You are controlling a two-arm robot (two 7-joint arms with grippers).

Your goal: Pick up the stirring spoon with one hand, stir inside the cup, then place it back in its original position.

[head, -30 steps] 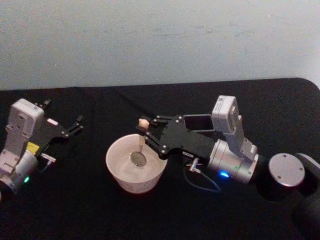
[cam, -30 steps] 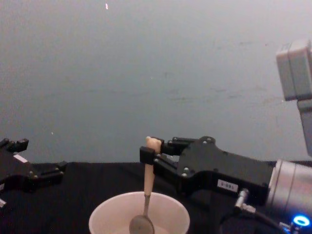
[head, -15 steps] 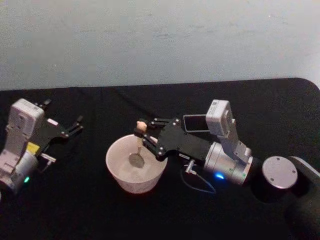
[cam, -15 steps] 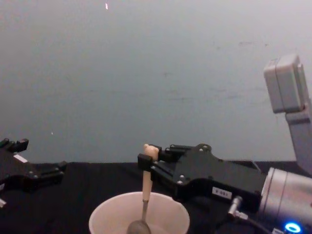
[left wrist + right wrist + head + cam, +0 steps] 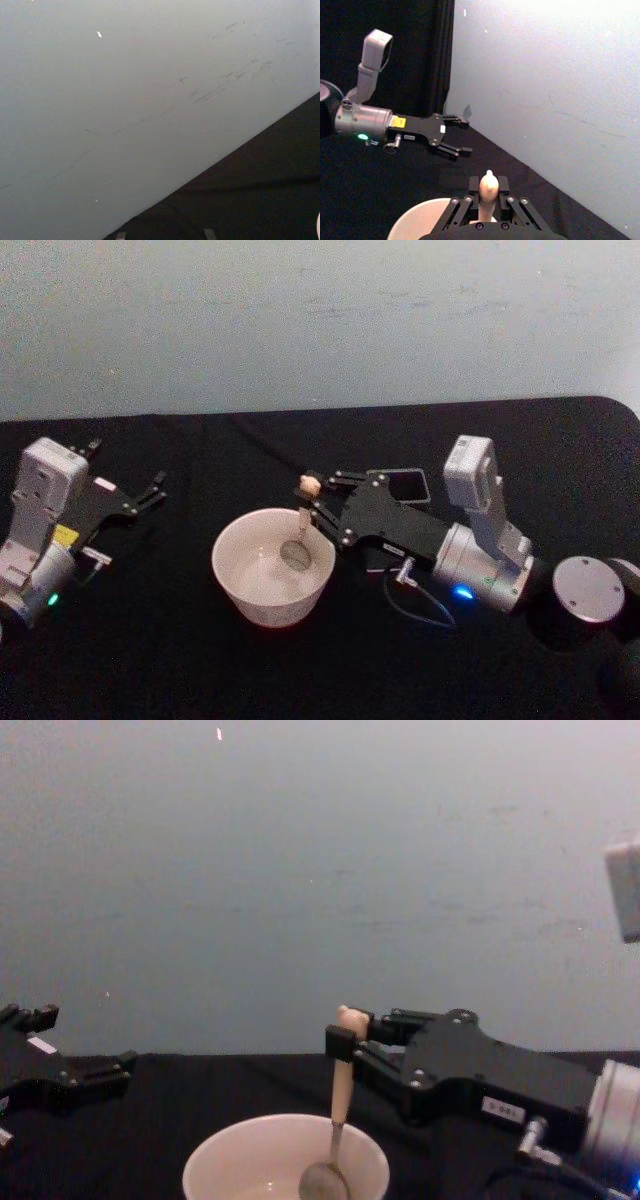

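At the desk's (image 5: 200,680) left edge your left gripper (image 5: 128,466) sat parked with its jaws spread and nothing between them, well apart from the work, so it posed no trouble.

The cup (image 5: 262,606) stood near the middle of the desk, toward the front edge. The stirring spoon (image 5: 301,528) hung almost upright inside it, with its bowl low against the right-hand side. A wide sweep from there could have nudged the wall and slid or tipped the cup, which looked light and had nothing bracing it.

Your right gripper (image 5: 311,486) had its jaws clamped on the handle just below the knob. Held that high, the slim, tapered handle could have pivoted or slipped if the bowl had dragged on the cup.

Just behind that gripper, the holder (image 5: 427,487) offered a narrow mouth. Returned off-centre, the spoon could have caught its rim and toppled it.

- **Desk:** covered in matte black cloth.
- **Cup:** cream-white, smooth, round and thin-rimmed. I couldn't tell whether it held anything.
- **Spoon:** a small shiny metal bowl, a thin dark neck and a beige handle with a rounded knob.
- **Holder:** dark grey, square and straight-walled.
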